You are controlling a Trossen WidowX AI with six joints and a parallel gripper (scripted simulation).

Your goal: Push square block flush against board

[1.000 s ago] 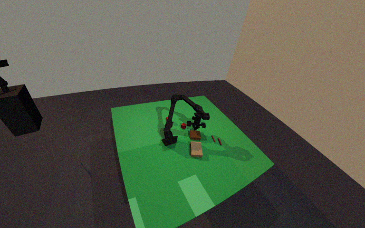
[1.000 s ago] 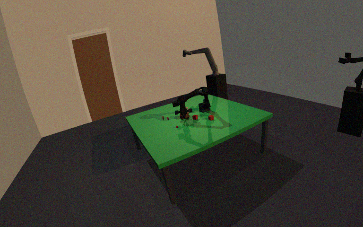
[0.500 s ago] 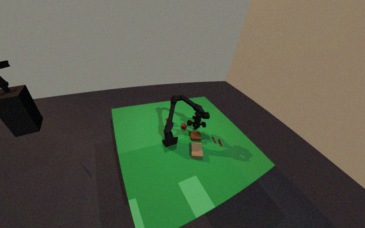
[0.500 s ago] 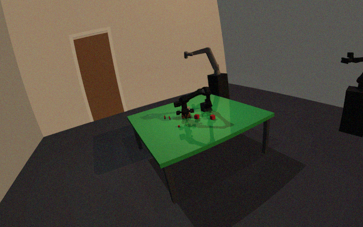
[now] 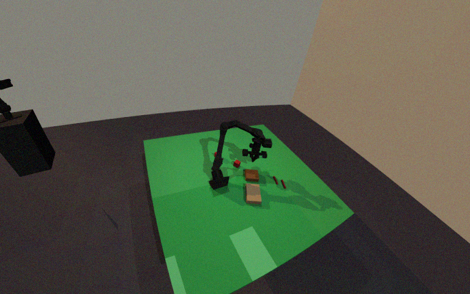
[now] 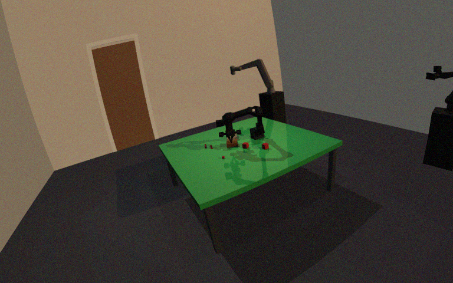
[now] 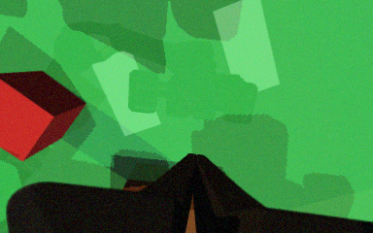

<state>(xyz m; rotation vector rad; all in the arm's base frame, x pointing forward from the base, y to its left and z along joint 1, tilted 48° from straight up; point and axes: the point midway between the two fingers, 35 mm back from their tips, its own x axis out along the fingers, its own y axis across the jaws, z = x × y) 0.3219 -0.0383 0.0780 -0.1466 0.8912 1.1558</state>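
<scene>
The square brown block [image 5: 251, 175] [image 6: 235, 144] lies flat on the green table, with a narrow strip of green between it and the tan board [image 5: 253, 198] in the top view. Their facing sides look roughly parallel. Whether their edges are even is too small to tell. My gripper [image 5: 253, 160] [image 6: 230, 141] [image 7: 194, 161] is shut and empty, above the table near the block's side away from the board. In the wrist view a brown sliver [image 7: 135, 185] shows behind the fingers; most of the block is hidden. The board is largely hidden in the exterior view.
A red cube [image 5: 236, 163] [image 6: 245, 145] [image 7: 29, 118] lies near the block; another red cube [image 5: 215, 154] [image 6: 265, 145] is partly behind my arm in the top view. Two thin red pegs [image 5: 275, 180] [image 6: 210, 147] lie on the block's other side. A small red piece [image 6: 223, 157] lies farther out.
</scene>
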